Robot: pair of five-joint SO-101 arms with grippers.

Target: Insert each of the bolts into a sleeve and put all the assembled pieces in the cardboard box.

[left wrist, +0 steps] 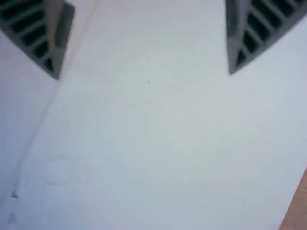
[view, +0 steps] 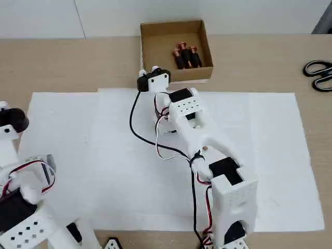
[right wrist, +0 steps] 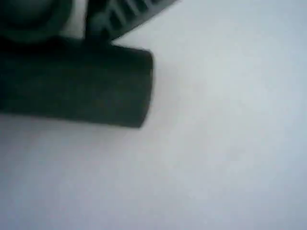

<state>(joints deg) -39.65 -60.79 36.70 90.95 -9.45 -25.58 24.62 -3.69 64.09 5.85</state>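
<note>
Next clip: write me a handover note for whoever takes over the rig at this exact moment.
Left gripper: open, empty, over the white sheet.
Right gripper: shut on a dark sleeve, beside the cardboard box. Whether a bolt is in the sleeve can't be seen.
Done: three assembled pieces lie in the box.
Left: check that sleeve for a bolt, then box it.
</note>
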